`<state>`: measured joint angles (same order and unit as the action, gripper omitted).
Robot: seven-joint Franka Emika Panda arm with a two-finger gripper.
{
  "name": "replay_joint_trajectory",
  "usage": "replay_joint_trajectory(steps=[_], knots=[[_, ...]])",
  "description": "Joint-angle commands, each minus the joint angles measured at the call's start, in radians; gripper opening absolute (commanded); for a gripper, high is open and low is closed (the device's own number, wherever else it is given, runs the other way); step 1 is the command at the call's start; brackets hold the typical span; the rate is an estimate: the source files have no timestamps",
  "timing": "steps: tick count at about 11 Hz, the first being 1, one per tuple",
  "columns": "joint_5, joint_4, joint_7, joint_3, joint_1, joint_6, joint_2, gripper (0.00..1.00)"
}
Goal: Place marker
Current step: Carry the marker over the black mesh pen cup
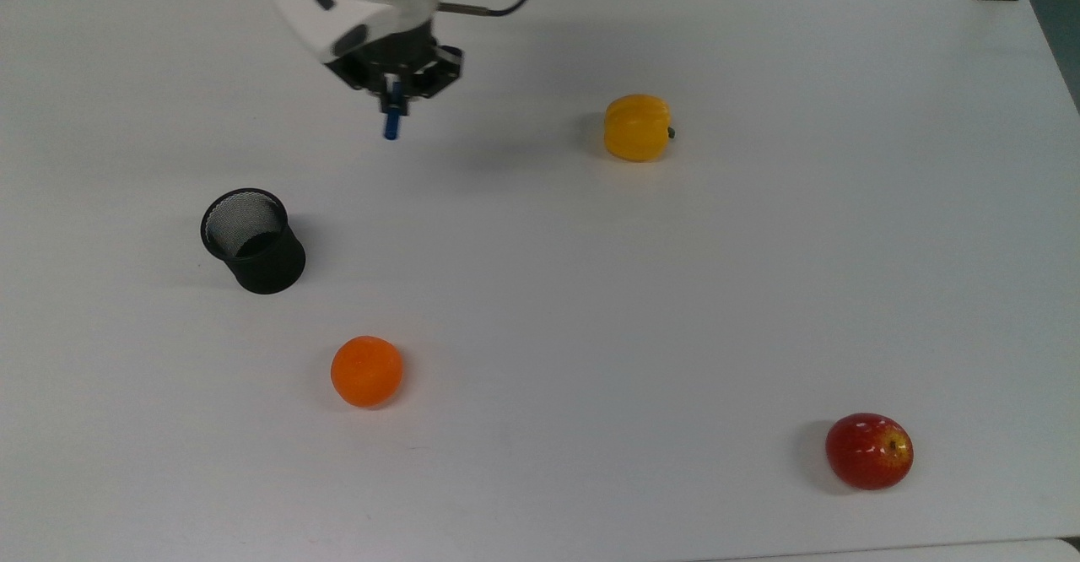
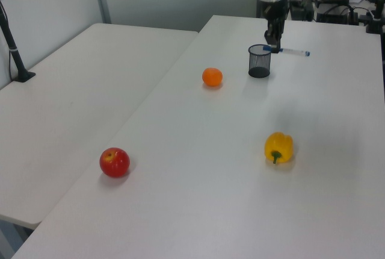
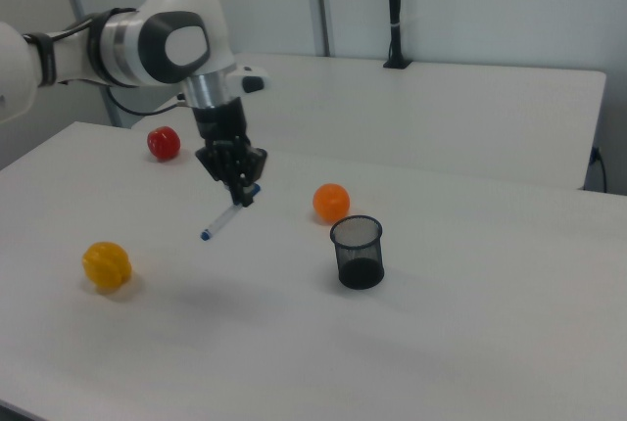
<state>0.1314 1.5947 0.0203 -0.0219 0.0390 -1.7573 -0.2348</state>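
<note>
The marker [image 3: 226, 218] hangs in the air above the table [image 1: 591, 292], clamped near its blue-capped end by the jaws of the gripper [image 3: 243, 192], which are closed narrowly on the barrel. In the right view the barrel slopes down toward the right view's left, its blue tip lowest; in the left view it [image 2: 289, 50] lies nearly level, extending toward the left view's right from the gripper [image 2: 274, 43]. In the top view the blue cap [image 1: 391, 123] projects below the gripper [image 1: 393, 99], well apart from the black mesh cup [image 1: 253, 241], which stands upright and open-mouthed toward the top view's lower left. An orange [image 1: 366, 370], a yellow pepper [image 1: 637, 127] and a red apple [image 1: 869, 451] rest elsewhere on the table, none touching the cup. The step in hand appears to be transport: the marker is grasped and lifted but not yet delivered. If the cup is the intended receptacle, the next move calls for carrying the marker over its mouth, tilting the barrel nearer to vertical, lowering one end past the rim, and only then opening the jaws.
</note>
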Motion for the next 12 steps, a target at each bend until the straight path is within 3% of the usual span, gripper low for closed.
replay_joint_trajectory(steps=[1,6,12], knots=[[-0.036,-0.016,-0.137,-0.079,-0.031,0.015,0.006,0.13],[-0.067,-0.015,-0.120,-0.081,-0.091,-0.101,0.006,0.13],[-0.056,0.020,0.105,-0.084,-0.129,-0.469,-0.003,0.13]])
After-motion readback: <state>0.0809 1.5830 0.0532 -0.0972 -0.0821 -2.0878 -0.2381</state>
